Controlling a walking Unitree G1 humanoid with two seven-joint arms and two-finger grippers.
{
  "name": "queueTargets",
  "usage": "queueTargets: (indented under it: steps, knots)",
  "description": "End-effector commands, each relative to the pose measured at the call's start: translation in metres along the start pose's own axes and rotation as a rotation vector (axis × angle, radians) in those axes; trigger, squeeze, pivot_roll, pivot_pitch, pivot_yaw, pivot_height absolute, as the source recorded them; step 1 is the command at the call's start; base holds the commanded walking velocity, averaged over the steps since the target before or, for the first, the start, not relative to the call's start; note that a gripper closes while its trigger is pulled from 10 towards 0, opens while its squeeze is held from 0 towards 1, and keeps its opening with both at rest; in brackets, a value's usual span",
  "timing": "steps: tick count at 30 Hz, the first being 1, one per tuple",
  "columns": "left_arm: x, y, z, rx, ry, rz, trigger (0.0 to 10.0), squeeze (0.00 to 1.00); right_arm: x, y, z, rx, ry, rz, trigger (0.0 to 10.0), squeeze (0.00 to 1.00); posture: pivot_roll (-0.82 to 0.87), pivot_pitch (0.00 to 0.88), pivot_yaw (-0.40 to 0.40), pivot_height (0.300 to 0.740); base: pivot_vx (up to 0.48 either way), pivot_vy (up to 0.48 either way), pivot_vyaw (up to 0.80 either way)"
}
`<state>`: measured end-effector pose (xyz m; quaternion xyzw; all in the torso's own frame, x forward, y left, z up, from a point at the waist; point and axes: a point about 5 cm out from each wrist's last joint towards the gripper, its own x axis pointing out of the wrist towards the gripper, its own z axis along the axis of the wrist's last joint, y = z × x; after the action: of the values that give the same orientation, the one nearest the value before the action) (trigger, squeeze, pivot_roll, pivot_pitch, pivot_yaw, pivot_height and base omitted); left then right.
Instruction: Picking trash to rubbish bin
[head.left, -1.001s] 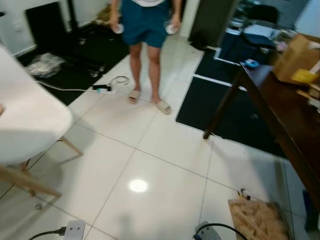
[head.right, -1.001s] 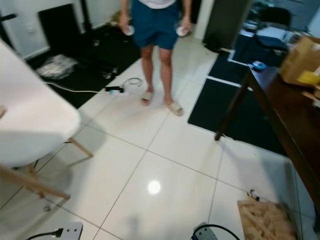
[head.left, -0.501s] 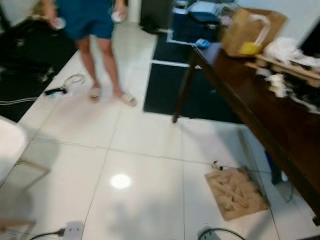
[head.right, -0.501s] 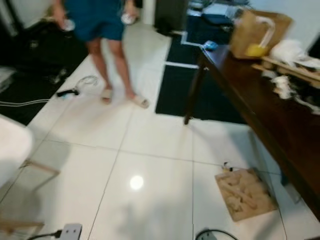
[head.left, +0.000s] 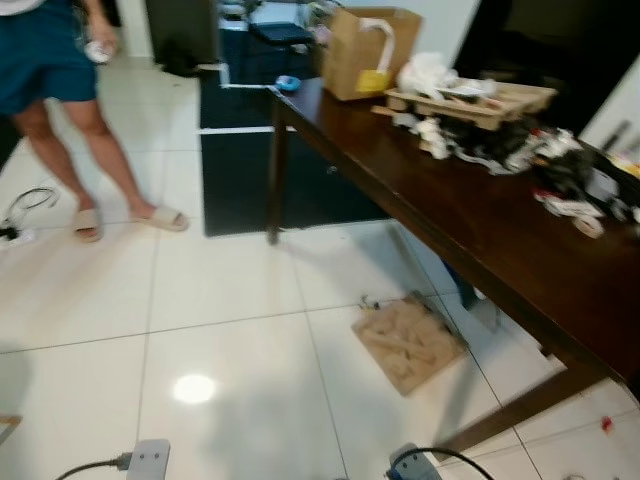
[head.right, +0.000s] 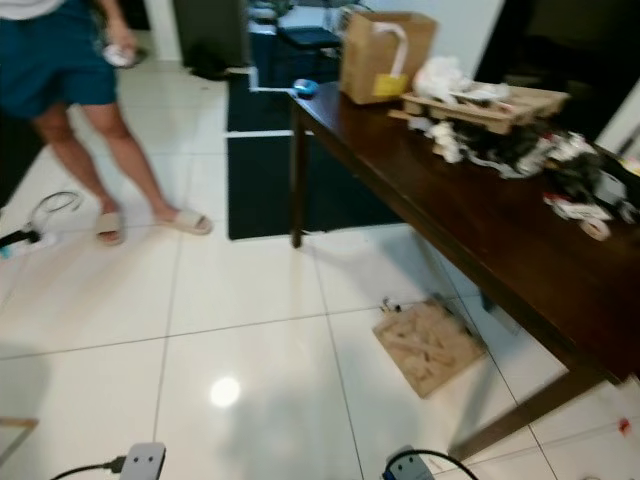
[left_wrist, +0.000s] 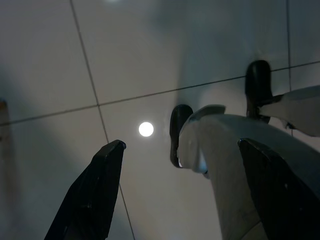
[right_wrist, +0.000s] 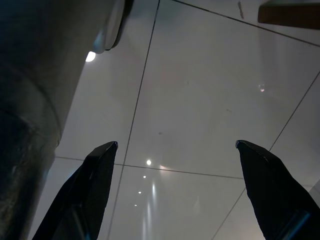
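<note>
A long dark wooden table (head.left: 440, 205) stands at the right side of the white tiled floor (head.left: 230, 310), and it is the landmark here. On the far end of the table there is a brown paper bag with a yellow label. Beside the bag, further along the table, lies a cardboard packing tray with white crumpled trash (head.left: 425, 72) on it, and more mixed litter (head.left: 500, 150) is spread on the table top next to the tray. On the floor under the table's near edge lies a flat piece of chipboard (head.left: 408, 340). A dark mat (head.left: 240, 165) lies on the floor beside the table's far leg. A rubbish bin cannot be made out with certainty.

To the left of the table, well apart from it, a person (head.left: 60, 110) in blue shorts and sandals stands on the tiles.

The left gripper (left_wrist: 180, 145) hangs over the floor, its two black fingers spread wide with nothing between them; the robot's own leg and feet are seen beyond. The right gripper (right_wrist: 175, 145) also points at bare tiles, fingers wide apart and empty.
</note>
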<state>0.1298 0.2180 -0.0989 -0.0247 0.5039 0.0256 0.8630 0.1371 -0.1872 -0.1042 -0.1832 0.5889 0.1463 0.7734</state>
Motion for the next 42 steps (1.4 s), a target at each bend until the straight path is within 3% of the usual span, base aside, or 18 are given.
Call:
queueTargets:
  steps: [1, 24, 36, 42]
  knots:
    - [-0.002, 0.000, -0.010, 0.000, 0.035, -0.003, 10.0, 0.00, 0.000, 0.004, -0.003, 0.005, 0.010, 0.018, 10.0, 0.00, 0.20, 0.092, -0.038, 0.740, 0.000, 0.000, -0.77]
    - [-0.002, -0.001, -0.011, 0.007, 0.040, -0.004, 10.0, 0.00, 0.000, 0.003, -0.006, 0.004, 0.012, 0.013, 10.0, 0.00, 0.20, 0.088, -0.039, 0.740, 0.000, 0.000, -0.77]
    - [-0.002, 0.000, -0.010, 0.011, 0.031, 0.012, 10.0, 0.00, -0.001, -0.004, 0.013, 0.123, -0.078, -0.006, 10.0, 0.00, 0.20, 0.092, -0.040, 0.740, 0.000, 0.000, -0.78]
    - [-0.004, 0.016, -0.008, -0.140, 0.000, 0.104, 10.0, 0.00, -0.004, -0.009, 0.040, 0.221, -0.204, 0.022, 10.0, 0.00, 0.20, 0.094, -0.040, 0.740, 0.000, 0.000, 0.00]
